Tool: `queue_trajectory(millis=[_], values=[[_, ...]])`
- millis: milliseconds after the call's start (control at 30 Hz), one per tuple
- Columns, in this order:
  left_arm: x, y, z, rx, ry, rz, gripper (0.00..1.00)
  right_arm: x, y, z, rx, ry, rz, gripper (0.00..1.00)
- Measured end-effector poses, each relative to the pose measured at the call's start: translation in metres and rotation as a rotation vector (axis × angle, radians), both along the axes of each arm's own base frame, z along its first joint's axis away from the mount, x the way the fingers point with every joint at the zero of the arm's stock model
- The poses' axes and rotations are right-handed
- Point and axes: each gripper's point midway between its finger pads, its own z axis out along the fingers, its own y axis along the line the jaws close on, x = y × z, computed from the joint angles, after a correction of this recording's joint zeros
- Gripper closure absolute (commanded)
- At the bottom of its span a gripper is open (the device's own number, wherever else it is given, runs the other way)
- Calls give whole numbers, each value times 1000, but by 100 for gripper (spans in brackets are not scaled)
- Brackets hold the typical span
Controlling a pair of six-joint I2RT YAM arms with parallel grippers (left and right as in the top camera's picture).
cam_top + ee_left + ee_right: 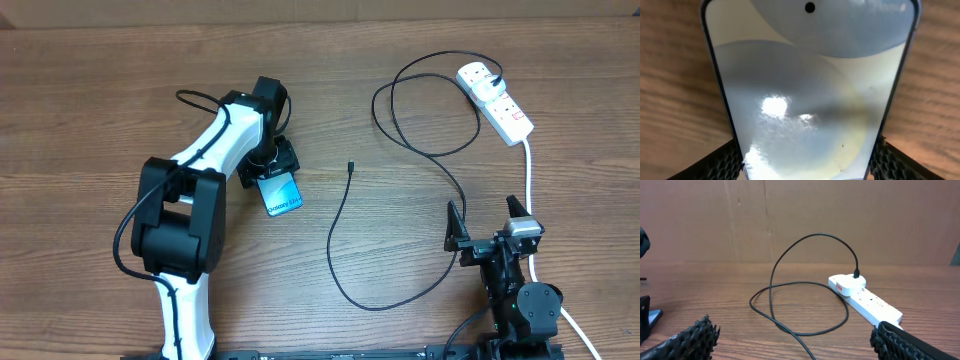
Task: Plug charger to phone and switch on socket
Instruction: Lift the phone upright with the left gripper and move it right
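On the wooden table (80, 90), the left fingers (727, 157) are clamped on the long edges of the phone (282, 193), apparently to steady it for plugging. The charger (332, 235) is plugged into the socket (497, 100), and its connector tip (351, 166) lies loose near the phone. The right fingers (692, 332) are spread apart and empty beside the cable.

On my remote feed, a wood-grain bench (100, 100) carries a white extension socket (495, 100) at far right, its thick white cord (528, 175) trailing to the near edge. The black charger cable (340, 225) loops from the socket across the middle. Its connector tip (351, 166) lies free, apart from the lit phone (283, 194).
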Motion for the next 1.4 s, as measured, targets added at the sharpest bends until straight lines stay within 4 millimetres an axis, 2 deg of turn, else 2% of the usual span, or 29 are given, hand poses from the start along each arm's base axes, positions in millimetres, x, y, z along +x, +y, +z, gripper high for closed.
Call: queue_trajectory(millis=[167, 333, 533, 700, 900, 1133, 1267, 1400], values=[[-3, -2, 7, -5, 44, 1, 27, 0, 0, 0, 0, 0, 0, 0], [6, -12, 26, -48, 30, 2, 27, 0, 0, 0, 0, 0, 0, 0], [4, -32, 34, -163, 53, 5, 26, 0, 0, 0, 0, 0, 0, 0], [-1, -56, 44, -344, 100, 20, 26, 0, 0, 0, 0, 0, 0, 0], [0, -83, 71, -630, 150, 57, 26, 0, 0, 0, 0, 0, 0, 0], [7, -104, 122, -1011, 202, 99, 26, 0, 0, 0, 0, 0, 0, 0], [8, -109, 147, -1163, 228, 107, 26, 0, 0, 0, 0, 0, 0, 0], [12, -111, 160, -1247, 231, 106, 26, 0, 0, 0, 0, 0, 0, 0]])
